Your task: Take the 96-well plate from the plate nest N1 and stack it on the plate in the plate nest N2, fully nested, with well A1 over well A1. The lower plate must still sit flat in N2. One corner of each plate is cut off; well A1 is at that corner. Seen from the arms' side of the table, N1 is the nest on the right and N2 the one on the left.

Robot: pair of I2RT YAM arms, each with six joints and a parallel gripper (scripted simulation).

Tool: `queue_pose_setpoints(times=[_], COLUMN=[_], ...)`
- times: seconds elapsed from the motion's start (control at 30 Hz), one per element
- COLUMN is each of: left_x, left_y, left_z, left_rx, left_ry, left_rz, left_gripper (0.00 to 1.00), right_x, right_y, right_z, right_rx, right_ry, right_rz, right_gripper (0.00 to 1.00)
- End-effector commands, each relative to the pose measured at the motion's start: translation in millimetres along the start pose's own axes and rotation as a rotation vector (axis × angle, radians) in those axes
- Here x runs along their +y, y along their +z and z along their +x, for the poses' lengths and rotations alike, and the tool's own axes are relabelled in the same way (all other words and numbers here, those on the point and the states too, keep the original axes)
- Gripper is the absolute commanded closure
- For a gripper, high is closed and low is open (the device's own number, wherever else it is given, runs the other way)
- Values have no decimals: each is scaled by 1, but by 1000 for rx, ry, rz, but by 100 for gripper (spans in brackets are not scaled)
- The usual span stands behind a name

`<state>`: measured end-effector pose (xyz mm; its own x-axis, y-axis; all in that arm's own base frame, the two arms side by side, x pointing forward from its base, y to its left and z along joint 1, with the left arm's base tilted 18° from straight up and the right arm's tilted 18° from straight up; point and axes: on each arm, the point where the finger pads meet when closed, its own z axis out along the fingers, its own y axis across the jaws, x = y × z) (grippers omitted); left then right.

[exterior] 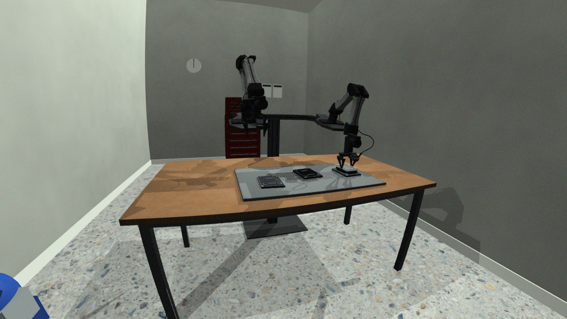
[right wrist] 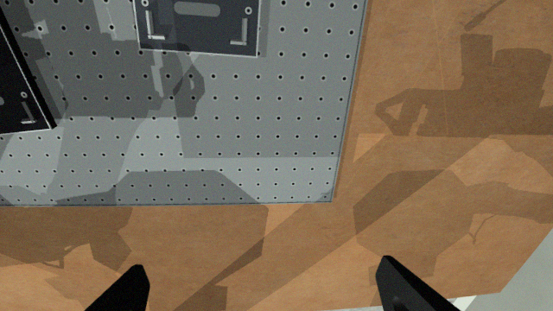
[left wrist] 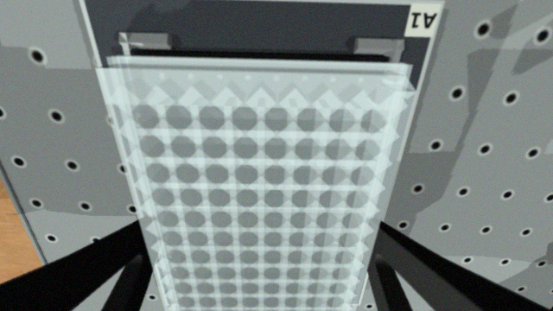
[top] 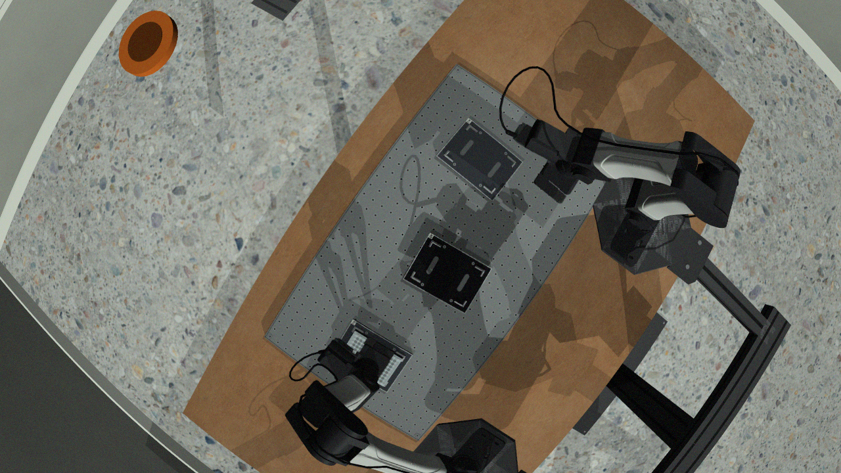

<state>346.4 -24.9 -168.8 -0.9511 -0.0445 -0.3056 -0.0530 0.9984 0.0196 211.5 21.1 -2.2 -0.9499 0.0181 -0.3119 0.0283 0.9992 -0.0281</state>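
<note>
The left gripper [top: 370, 360] [exterior: 347, 164] [left wrist: 262, 227] is clamped on the long sides of the upper 96-well plate [top: 391, 371] [exterior: 347, 168] [left wrist: 259, 173], which lies over the lower plate [left wrist: 259, 57] at plate nest N2 [top: 401, 348] [exterior: 359, 173] [left wrist: 268, 22]. Whether the two are fully nested cannot be told. The nest's A1 label [left wrist: 423, 20] shows beyond the plates' near end in the wrist view; the left arm's cable [top: 294, 364] [exterior: 373, 140] loops beside the gripper, off the plates.

Next along the perforated board [top: 376, 217] [exterior: 313, 188] [left wrist: 510, 168] [right wrist: 238, 108] comes a raised black nest [top: 447, 273] [exterior: 307, 173] [right wrist: 17, 112], bare of plates, between N2 and plate nest N1 [top: 479, 158] [exterior: 271, 181] [right wrist: 199, 30]. N1 holds no plate either. The right gripper [top: 555, 179] [exterior: 254, 130] [right wrist: 266, 270] hangs raised near N1, its fingers wide apart with nothing between them, well apart from N2.

Beyond the wooden table [top: 252, 347] [exterior: 198, 202] [left wrist: 6, 225] [right wrist: 302, 259], a red drawer cabinet [exterior: 242, 144] stands behind the arms, and a wall clock [exterior: 193, 65] hangs on the wall.
</note>
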Motion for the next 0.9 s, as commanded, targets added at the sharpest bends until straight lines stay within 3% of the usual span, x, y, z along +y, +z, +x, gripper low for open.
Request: queue_pose_setpoints(times=[0.0, 0.57, 0.6, 0.87], left_x=[1, 0, 0, 0], left_y=[6, 2, 2, 2], left_z=[2, -2, -2, -2], left_rx=[4, -5, -5, -5], left_ry=[1, 0, 0, 0], left_rz=[5, 2, 2, 2], left_gripper=[100, 100, 0, 0], right_x=[0, 0, 0, 0], right_y=[1, 1, 1, 1], right_z=[9, 9, 9, 9], right_rx=[20, 20, 20, 20], right_ry=[-6, -6, -6, -6], right_rz=[-8, -8, -8, -8], right_gripper=[0, 0, 0, 0])
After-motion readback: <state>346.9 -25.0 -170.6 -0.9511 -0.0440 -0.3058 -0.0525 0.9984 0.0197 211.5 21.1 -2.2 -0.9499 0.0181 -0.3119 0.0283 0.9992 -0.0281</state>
